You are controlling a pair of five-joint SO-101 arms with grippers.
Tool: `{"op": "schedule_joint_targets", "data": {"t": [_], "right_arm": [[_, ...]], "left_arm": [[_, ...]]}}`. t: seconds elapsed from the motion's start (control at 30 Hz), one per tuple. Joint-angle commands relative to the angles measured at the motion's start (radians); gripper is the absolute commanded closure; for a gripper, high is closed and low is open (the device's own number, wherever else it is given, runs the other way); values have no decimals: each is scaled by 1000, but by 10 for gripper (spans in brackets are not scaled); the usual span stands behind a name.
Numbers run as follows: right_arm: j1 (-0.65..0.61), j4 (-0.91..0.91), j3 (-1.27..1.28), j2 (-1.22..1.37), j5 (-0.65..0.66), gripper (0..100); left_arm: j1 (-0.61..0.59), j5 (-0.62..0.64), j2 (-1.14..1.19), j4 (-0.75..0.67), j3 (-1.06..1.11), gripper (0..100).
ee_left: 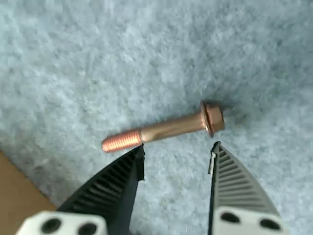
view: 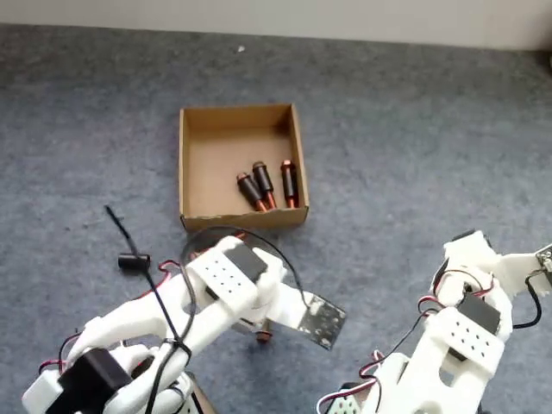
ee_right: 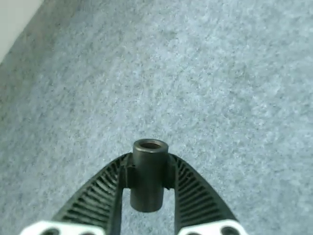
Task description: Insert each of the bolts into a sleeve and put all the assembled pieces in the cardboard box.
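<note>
Left claw (ee_left: pixel 178 147) open over a loose bolt (ee_left: pixel 166 129); right claw (ee_right: pixel 149 159) clamped on a sleeve (ee_right: pixel 149 178), bore up.
Bolt lies flat on the grey carpet (view: pixel 388 129), near its front edge. Cardboard box (view: pixel 184 164) mid-carpet holds three assembled pieces (view: pixel 266 185) by its right wall. Spare sleeve (view: pixel 134 260) lies off the box's front-left corner.

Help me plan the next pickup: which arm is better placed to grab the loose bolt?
Left. The left gripper, open, sits right at the bolt on the carpet; the right gripper holds a sleeve.
</note>
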Motion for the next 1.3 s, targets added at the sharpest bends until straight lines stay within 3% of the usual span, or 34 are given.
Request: {"op": "schedule_joint_targets", "data": {"t": [0.0, 0.4, 0.6, 0.93, 1.27], "right_arm": [[12, -22, -54, -38, -9, 993], [10, -22, -54, -38, -9, 993], [7, -22, -54, -38, -9, 993], [5, -22, -54, -38, -9, 993], [5, -22, -54, -38, -8, 993]], "left_arm": [[35, -9, 5, -43, -41, 769], [48, -8, 16, -132, -31, 769], [48, 0, 173, -150, -107, 769], [48, 141, 358, -146, -266, 771], [42, 158, 317, -137, -266, 912]]}}
